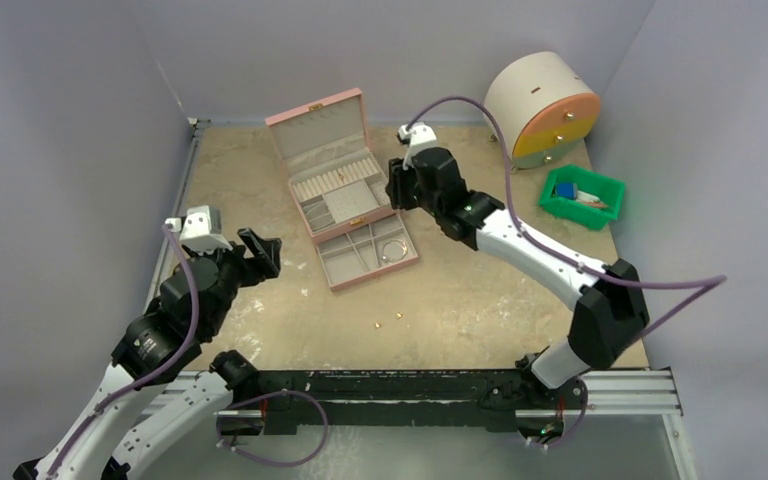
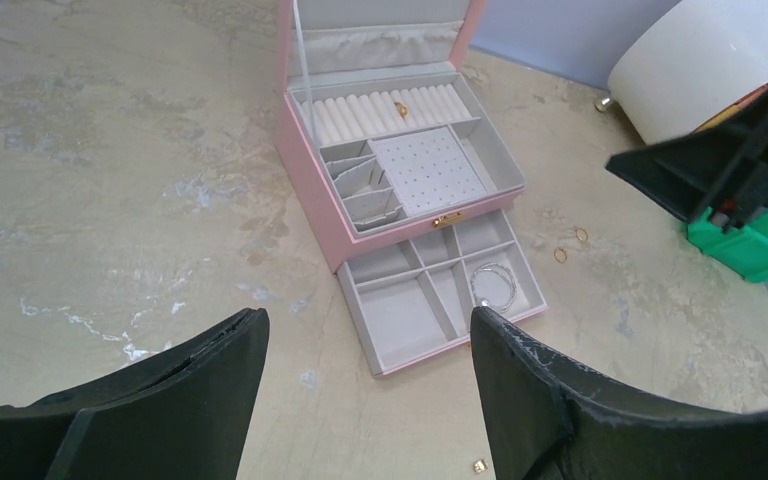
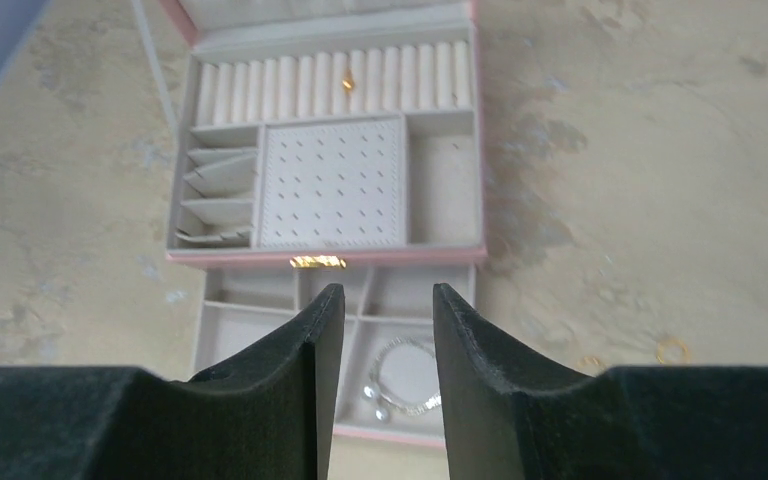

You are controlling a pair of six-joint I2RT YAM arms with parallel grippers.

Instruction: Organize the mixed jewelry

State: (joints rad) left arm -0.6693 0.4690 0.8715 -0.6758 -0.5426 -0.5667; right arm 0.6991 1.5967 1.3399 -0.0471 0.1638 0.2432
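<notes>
The pink box (image 1: 330,165) stands open at about 11 o'clock from the middle of the counter (image 1: 480,290), lid up, its drawer (image 1: 368,252) pulled out toward 5 o'clock. The thin silvery bracelet (image 2: 495,285) lies in the compartment at the drawer's 3 o'clock end. One gold ring (image 3: 348,80) sits tucked upright among the ring rolls in the top tray. Two more gold rings (image 2: 560,254) lie flat on the bare counter just beside the drawer – at its 2 o'clock in the left wrist view – close together. Tiny gold beads (image 1: 378,325) rest on the counter at 6 o'clock from the drawer, apart from it.

The right gripper (image 3: 388,300) hangs at the right side of the box; its fingers stand a little apart with nothing between them, and the bracelet shows through the gap. The left gripper (image 2: 368,318) is at 9 o'clock from the drawer, above the counter – fingers spread wide, holding nothing.

A green bin (image 1: 580,197) sits at 3 o'clock from the box.
</notes>
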